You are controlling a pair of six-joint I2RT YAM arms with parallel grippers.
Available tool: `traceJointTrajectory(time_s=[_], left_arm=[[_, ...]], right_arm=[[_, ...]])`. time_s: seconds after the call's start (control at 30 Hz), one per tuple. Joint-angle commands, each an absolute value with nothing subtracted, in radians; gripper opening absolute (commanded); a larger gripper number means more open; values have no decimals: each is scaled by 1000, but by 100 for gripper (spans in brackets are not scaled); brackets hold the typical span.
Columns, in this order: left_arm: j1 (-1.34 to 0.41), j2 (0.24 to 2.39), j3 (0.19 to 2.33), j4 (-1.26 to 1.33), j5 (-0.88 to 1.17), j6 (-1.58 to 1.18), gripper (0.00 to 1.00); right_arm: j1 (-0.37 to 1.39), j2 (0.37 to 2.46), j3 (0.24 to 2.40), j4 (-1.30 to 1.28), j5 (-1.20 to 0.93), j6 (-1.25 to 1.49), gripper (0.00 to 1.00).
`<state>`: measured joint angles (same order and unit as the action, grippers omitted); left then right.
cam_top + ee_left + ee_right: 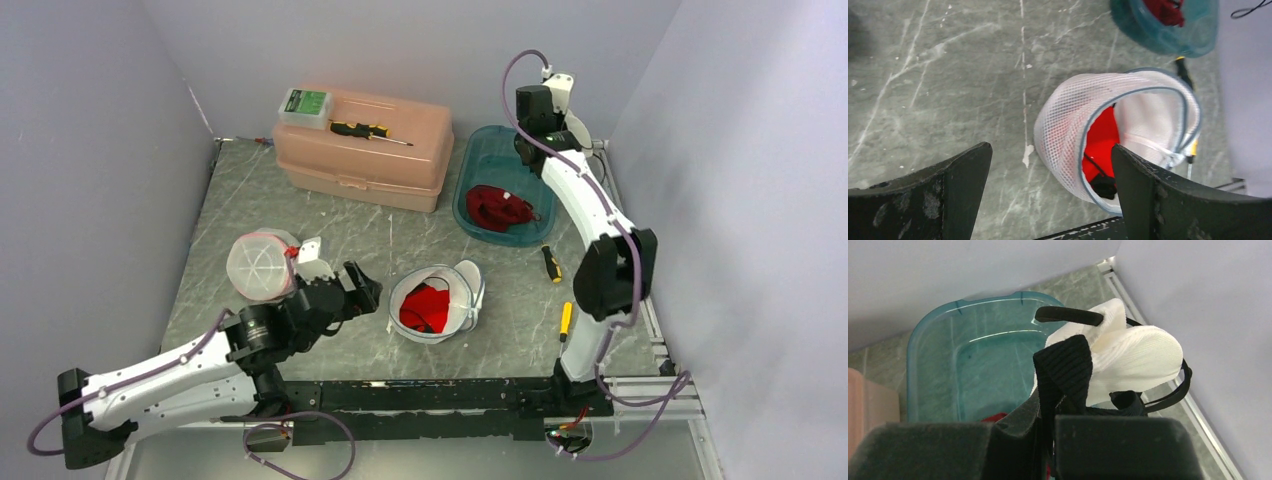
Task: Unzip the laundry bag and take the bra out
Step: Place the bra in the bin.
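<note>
I see the laundry bag [437, 303] lying unzipped on the table [340, 225], mouth gaping, with a red garment [1100, 145] inside. My left gripper [362, 285] sits just left of the bag, jaws spread wide and holding nothing. Beyond the bag and to its right stands a teal tub [478, 160] with another red cloth [500, 208] in it. My right gripper [1045, 427] hangs over that tub, pinched tight on the black strap of the white bra [1133, 355], so the bra is well clear of the bag. Left of the bag lies a second round mesh pouch [262, 265]; I cannot make out its contents.
</note>
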<state>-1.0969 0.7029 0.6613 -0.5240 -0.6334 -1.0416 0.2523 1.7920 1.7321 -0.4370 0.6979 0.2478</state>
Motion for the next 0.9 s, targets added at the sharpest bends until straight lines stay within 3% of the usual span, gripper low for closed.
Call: traceJointTrajectory(time_s=[0.0,0.23,0.43,0.63,0.87], left_arm=[[-1101,774,720,-560,-689,-1038,94],[-1100,832,689,-509,-727,-1051,94],[-1100,885,710,-511,-750,-1031,94],[-1101,933,745,-508,-734,-1001,94],[-1100,925,736,-486,-691,-1009,94]], right_arm=[[229,1906,1870,-357,625,245,0],[224,2133,2136,-434,585,261,0],[227,2250,2213,-483,535,321,0],[284,2107,2027,-328,590,282,0],[309,1926,2011,-353,626,231,0]])
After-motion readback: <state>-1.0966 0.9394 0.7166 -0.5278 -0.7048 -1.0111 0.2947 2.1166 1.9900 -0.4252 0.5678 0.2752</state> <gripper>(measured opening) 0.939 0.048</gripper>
